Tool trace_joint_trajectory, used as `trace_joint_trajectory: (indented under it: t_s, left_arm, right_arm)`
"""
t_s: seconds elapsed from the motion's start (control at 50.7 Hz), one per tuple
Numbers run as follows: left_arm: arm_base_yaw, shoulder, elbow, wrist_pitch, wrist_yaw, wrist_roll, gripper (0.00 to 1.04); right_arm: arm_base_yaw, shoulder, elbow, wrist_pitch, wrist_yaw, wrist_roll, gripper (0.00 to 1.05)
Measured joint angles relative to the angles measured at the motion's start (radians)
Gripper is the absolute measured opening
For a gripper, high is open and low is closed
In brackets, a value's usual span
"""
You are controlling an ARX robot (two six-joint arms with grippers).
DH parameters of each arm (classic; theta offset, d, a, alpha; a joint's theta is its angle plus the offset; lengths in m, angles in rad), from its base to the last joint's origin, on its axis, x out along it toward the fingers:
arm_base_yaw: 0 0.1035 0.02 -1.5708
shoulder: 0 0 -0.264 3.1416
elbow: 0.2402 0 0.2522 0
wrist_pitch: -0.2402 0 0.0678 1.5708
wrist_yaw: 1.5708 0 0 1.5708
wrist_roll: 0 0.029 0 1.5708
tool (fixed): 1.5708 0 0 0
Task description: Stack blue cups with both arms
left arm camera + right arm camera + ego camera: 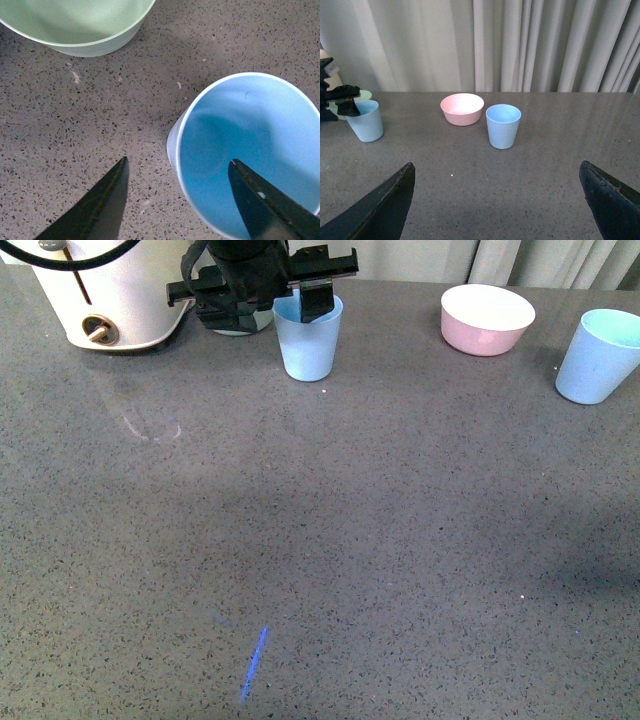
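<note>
Visibly spread, the left gripper (178, 160) straddles the rim of a blue cup (250, 135).

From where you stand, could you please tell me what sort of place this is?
Probably a kitchen-style counter, perhaps a staged one: a speckled grey worktop, a white appliance at its far left, pale curtains behind, and a pink bowl.

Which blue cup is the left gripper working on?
The cup left of the pink bowl: the left gripper straddles its rim, one finger inside. The other cup stands alone at far right.
</note>
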Motion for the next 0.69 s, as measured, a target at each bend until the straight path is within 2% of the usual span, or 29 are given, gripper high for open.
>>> trace_joint_trajectory:
  t_s: [0.099,0.335,0.513,0.69]
  left_arm:
    - [-0.007,0.005,0.006,-0.002,0.000,-0.006,0.46]
    - [-0.019,0.007,0.013,-0.022,0.000,-0.040,0.02]
    - [-0.029,-0.032,-0.037,-0.041,0.015,-0.092,0.02]
    - [-0.093,-0.155,-0.138,-0.084,0.062,-0.131,0.02]
  right_arm:
    - [0.000,0.000,0.000,0.000,0.000,0.000,0.96]
    - [0.000,0.000,0.000,0.000,0.000,0.000,0.96]
    - [0.000,0.000,0.000,0.000,0.000,0.000,0.96]
    - [0.000,0.000,0.000,0.000,0.000,0.000,0.96]
